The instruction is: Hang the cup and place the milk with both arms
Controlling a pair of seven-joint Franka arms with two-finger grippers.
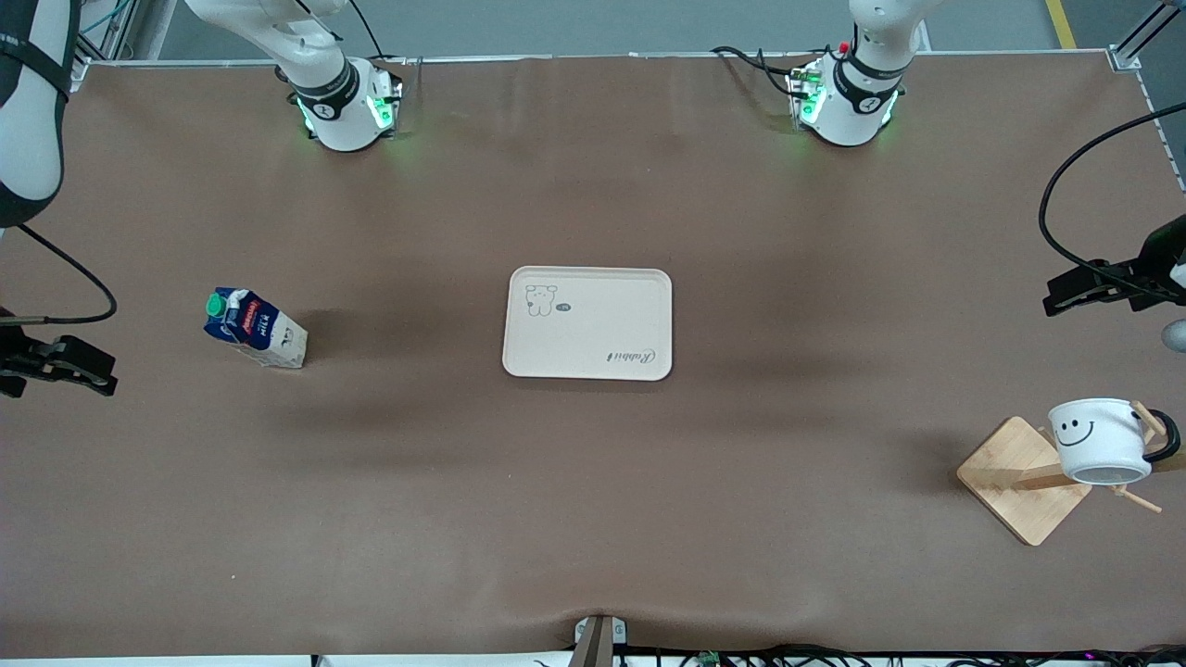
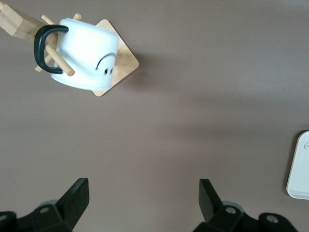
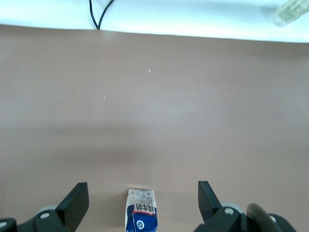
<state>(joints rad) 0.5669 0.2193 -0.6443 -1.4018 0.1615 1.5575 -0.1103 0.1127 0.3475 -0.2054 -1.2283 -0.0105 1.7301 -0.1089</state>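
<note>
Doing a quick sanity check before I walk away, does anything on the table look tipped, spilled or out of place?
Nothing stands out. The cup hangs by its handle on the wooden rack, the milk stands upright with no spill, and the tray lies flat. Left gripper and right gripper wait open.

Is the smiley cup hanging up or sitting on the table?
Hanging up. The cup hangs by its black handle on a peg of the wooden rack, off the table.
</note>
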